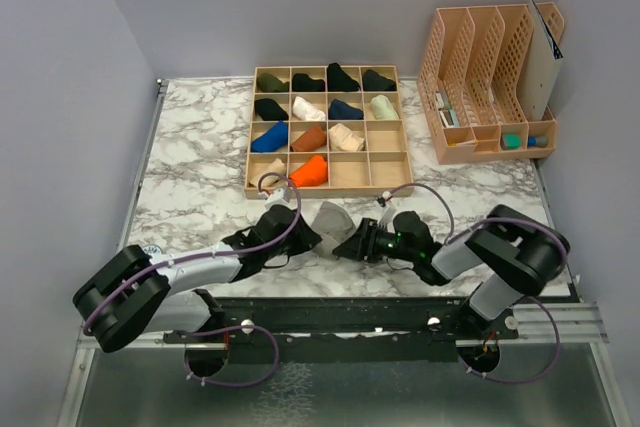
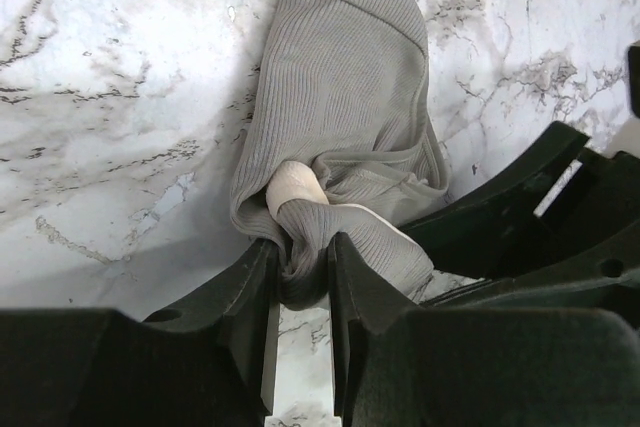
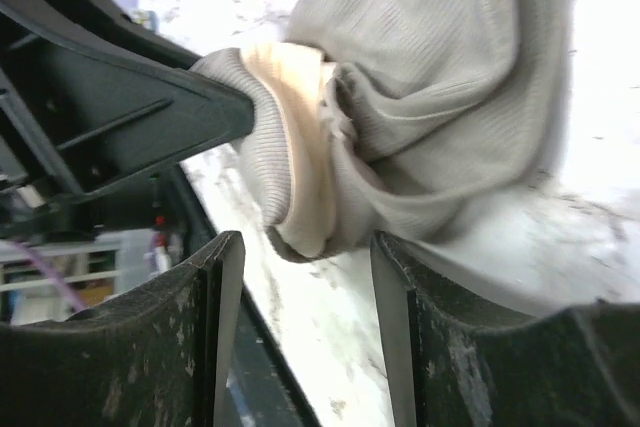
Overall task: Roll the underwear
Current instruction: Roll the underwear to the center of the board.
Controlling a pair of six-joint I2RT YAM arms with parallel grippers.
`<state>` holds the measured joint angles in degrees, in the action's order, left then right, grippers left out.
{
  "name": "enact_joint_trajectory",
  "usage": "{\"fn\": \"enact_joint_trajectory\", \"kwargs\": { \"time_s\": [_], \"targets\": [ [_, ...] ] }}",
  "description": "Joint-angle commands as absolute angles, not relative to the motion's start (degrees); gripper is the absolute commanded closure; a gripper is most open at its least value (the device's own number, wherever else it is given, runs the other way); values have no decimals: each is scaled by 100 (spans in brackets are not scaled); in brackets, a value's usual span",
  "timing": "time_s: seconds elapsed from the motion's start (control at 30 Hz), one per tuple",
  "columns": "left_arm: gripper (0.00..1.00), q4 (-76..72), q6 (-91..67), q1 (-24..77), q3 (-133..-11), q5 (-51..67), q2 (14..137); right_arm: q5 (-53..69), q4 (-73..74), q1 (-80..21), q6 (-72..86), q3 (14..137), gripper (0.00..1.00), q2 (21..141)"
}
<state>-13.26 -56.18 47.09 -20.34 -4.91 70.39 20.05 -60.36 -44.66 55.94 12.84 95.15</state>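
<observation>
The grey underwear (image 1: pixel 330 217) with a cream band lies crumpled on the marble table between my two grippers. In the left wrist view the grey cloth (image 2: pixel 340 97) spreads away from me, and my left gripper (image 2: pixel 303 272) is shut on a bunched fold at its near end. My right gripper (image 3: pixel 305 257) is open, its jaws either side of the cream-banded end (image 3: pixel 300 177) without pinching it. In the top view the left gripper (image 1: pixel 300 232) and right gripper (image 1: pixel 356 243) face each other across the cloth. No loose pale beige garment shows on the table.
A wooden grid tray (image 1: pixel 328 187) stands just behind the grippers, with several rolled garments in its cells, some of them pale. A peach file organizer (image 1: pixel 490 77) stands at the back right. The table's front edge lies on the near side of the grippers.
</observation>
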Motion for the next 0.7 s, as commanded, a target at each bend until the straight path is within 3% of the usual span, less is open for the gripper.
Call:
{"fn": "enact_joint_trajectory", "kwargs": {
  "time_s": [0.0,0.2,0.33,0.5,0.67],
  "targets": [
    [85,-738,-5423,4689,-2234,-528,7077,1289,-3765,-4456,3962,1353,43,8659],
    [85,-367,-5480,4701,-2448,-355,7079,1321,-3666,-4539,1888,1344,43,7211],
    [85,-113,-5571,4713,-2615,-240,7216,1494,-4270,-5080,-347,1157,43,6569],
    [85,235,-5607,4723,-2877,-105,7423,839,-4048,-6055,-2350,1396,48,6928],
    [85,510,-5698,4730,-3048,-20,7593,-137,-4277,-6826,-3307,1546,49,7608]
  ]
}}
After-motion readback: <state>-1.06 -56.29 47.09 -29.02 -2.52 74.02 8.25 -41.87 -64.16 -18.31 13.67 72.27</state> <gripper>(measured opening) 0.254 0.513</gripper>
